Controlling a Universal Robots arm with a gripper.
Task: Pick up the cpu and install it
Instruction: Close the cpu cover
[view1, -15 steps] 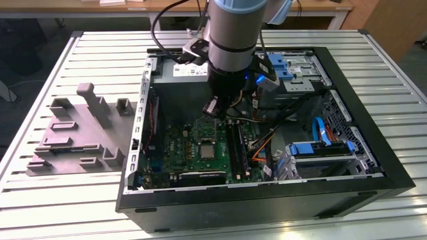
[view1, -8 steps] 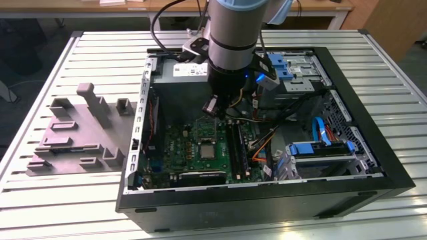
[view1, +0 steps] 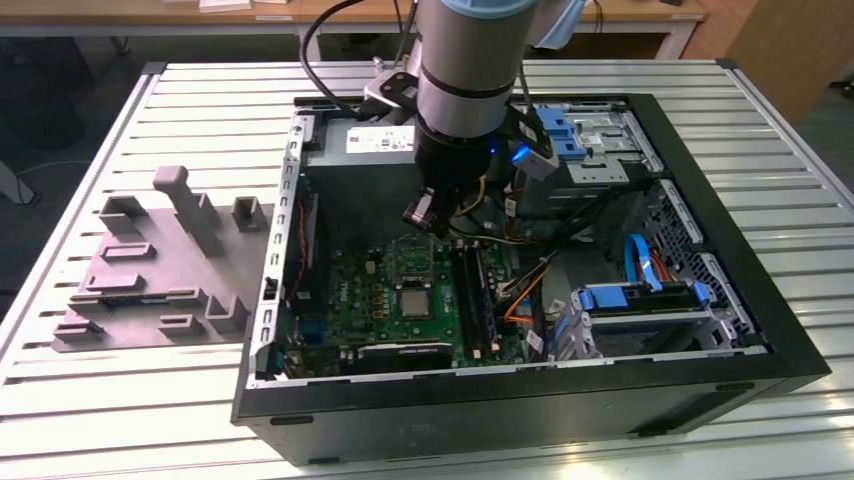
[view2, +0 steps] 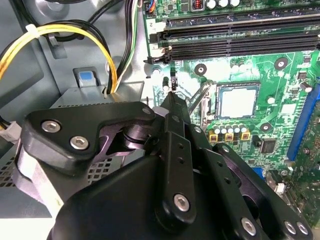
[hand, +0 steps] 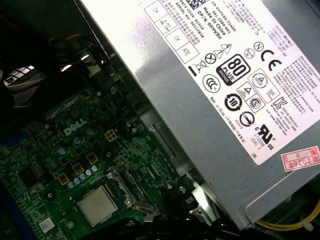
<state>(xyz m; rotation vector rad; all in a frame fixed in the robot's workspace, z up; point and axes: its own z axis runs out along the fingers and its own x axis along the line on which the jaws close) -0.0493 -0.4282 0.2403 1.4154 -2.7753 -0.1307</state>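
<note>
cpu (view2: 238, 101) seated in socket | gripper (view2: 172, 97) above, nearby, apart | fingers closed, empty

An open black computer case (view1: 747, 330) lies on the white slatted counter (view1: 80, 400), its green motherboard (view1: 400, 300) exposed. At nine o'clock from it rests a grey-purple plastic tray with raised blocks (view1: 147, 270). A grey power-supply box (hand: 210, 100) sits at the case's ten o'clock.

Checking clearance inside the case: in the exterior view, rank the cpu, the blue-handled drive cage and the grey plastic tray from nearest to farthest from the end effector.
1. cpu, directly below the end effector, on the green board.
2. blue-handled drive cage, toward the exterior view's right.
3. grey plastic tray, outside the case, on the exterior view's left.
</note>
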